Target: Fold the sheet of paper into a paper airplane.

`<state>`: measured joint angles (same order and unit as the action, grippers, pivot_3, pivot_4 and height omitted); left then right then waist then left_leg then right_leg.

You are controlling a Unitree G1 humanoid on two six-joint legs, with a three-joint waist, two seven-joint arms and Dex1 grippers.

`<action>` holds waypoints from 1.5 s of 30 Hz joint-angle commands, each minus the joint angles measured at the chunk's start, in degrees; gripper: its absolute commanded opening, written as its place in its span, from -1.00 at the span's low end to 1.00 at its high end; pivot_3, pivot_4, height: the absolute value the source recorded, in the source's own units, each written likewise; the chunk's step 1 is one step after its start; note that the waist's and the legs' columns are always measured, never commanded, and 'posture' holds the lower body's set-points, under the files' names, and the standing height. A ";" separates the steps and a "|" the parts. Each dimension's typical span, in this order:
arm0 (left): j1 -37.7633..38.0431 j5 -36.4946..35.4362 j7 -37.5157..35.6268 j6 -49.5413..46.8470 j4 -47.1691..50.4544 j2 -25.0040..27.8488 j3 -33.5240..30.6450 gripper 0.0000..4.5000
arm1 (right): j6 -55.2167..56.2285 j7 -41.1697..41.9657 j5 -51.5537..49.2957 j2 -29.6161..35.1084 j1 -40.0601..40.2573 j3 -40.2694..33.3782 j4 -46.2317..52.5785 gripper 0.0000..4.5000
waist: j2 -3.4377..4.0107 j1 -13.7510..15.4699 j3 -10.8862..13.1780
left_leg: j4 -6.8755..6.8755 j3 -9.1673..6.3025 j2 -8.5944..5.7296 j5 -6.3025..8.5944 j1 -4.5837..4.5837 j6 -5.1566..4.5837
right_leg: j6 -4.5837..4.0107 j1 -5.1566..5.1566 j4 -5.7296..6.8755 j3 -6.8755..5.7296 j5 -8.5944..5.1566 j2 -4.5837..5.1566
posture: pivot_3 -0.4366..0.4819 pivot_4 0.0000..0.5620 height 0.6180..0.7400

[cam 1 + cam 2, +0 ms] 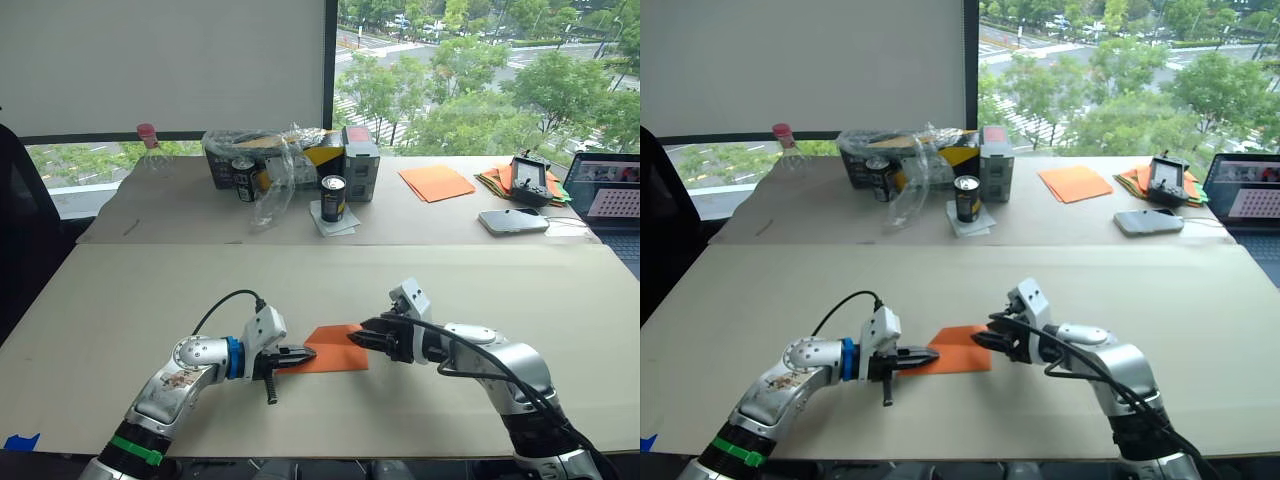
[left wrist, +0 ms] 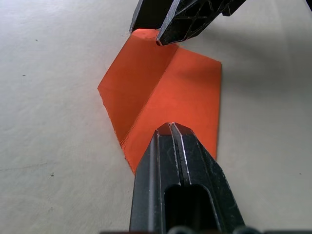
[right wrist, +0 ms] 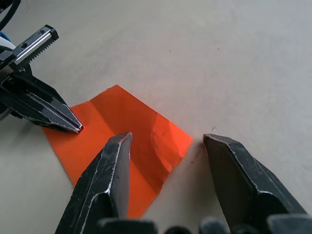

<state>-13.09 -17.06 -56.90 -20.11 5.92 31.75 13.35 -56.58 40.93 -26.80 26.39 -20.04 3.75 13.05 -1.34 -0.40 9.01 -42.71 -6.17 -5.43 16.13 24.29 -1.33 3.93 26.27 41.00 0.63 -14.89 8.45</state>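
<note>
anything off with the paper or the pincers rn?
Nothing damaged. The sheet of paper lies folded, one flap raised along its crease. The shut left pincer presses one end; the open right pincer straddles the opposite corner.

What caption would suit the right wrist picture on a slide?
Open right gripper straddles one corner of the creased sheet of paper; the shut left gripper pins the far end.

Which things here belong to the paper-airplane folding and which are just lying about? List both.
In the job:
- creased bright-orange sheet of paper
- left gripper, shut, tips at the paper's edge
- right gripper, open over the opposite corner

Lying about on the far table:
- smooth orange sheets
- black drink can
- grey phone
- laptop
- clear plastic bottle
</note>
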 commanded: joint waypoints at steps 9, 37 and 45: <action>0.46 1.62 0.79 -0.10 -0.49 0.64 0.07 -1.00 | -7.16 -0.72 -6.34 0.45 -0.52 -1.41 3.41 0.17 | 0.00 -0.11 0.00 | 0.01 -0.01 0.01 0.00 0.00 0.00 | 0.00 0.00 -0.01 -0.01 0.00 0.00 | -0.05 -0.47 -0.14; 0.90 1.38 -0.25 0.50 -0.45 0.94 0.40 -1.00 | 6.13 7.60 -5.26 4.64 -0.89 2.25 4.56 -0.81 | 0.00 -0.20 0.00 | 0.05 0.00 0.01 0.00 0.01 0.00 | 0.01 0.01 -0.05 -0.01 -0.01 0.00 | -0.05 -0.47 -0.14; 1.01 1.38 -0.32 0.61 -0.44 0.91 0.53 -1.00 | 8.49 10.74 -5.44 7.18 -0.49 2.74 5.33 -0.99 | 0.00 -0.14 0.00 | 0.06 -0.01 0.01 0.00 0.02 0.00 | 0.01 0.00 -0.08 -0.01 -0.01 0.00 | -0.05 -0.47 -0.14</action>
<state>-12.93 -17.05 -57.08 -19.35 5.90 32.02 13.41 -50.24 50.17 -32.20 32.55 -20.66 6.83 16.05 -1.34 -0.54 9.01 -42.64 -6.17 -5.43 16.13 24.30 -1.33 3.95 26.27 40.90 0.61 -14.89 8.45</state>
